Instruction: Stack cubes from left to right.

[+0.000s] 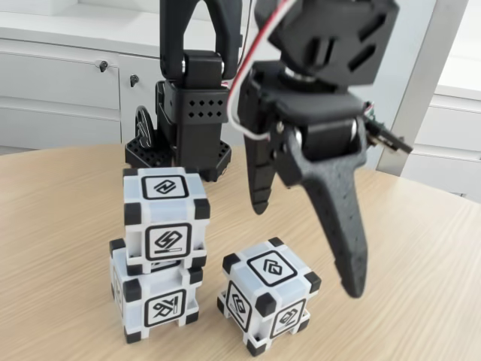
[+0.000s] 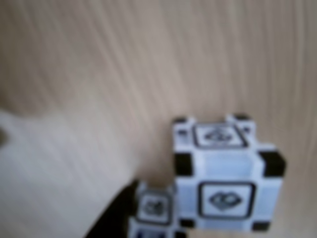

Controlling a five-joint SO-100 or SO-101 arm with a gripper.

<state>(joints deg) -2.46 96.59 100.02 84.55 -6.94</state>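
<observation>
In the fixed view, two cubes stand stacked at the left: the upper cube (image 1: 165, 218) sits on the lower cube (image 1: 155, 297). A third cube (image 1: 268, 304) rests on the table to their right, turned corner-first. My black gripper (image 1: 307, 248) hangs open above and slightly right of this third cube, touching nothing; the long finger (image 1: 342, 226) points down past the cube's right side. The blurred wrist view shows a large cube (image 2: 228, 178) and a smaller cube (image 2: 153, 208) beside a dark finger (image 2: 114, 218) at the bottom edge.
The arm's black base (image 1: 184, 128) stands behind the stack. The wooden table (image 1: 421, 248) extends right and forward. White cabinets (image 1: 68, 90) line the back wall.
</observation>
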